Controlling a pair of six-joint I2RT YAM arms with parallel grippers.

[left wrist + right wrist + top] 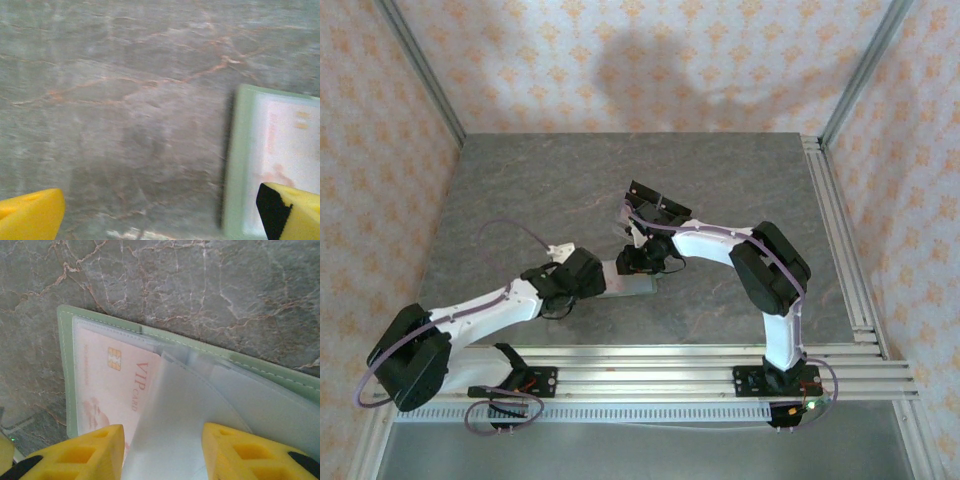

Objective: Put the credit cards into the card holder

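The card holder lies open on the grey stone table, sage green with clear sleeves inside. One of the credit cards, pale pink with "VIP CARD" printed on it, sits inside the left sleeve. A clear sleeve leaf bows up between the yellow fingers of my right gripper, which stands partly open right over the holder. My left gripper is wide open just left of the card holder, with bare table between its fingers. From above, the card holder lies between the left gripper and the right gripper.
Aluminium rails run along the near edge and more rails down the right side. Patterned walls close in the back and sides. The grey table stretches away behind both arms.
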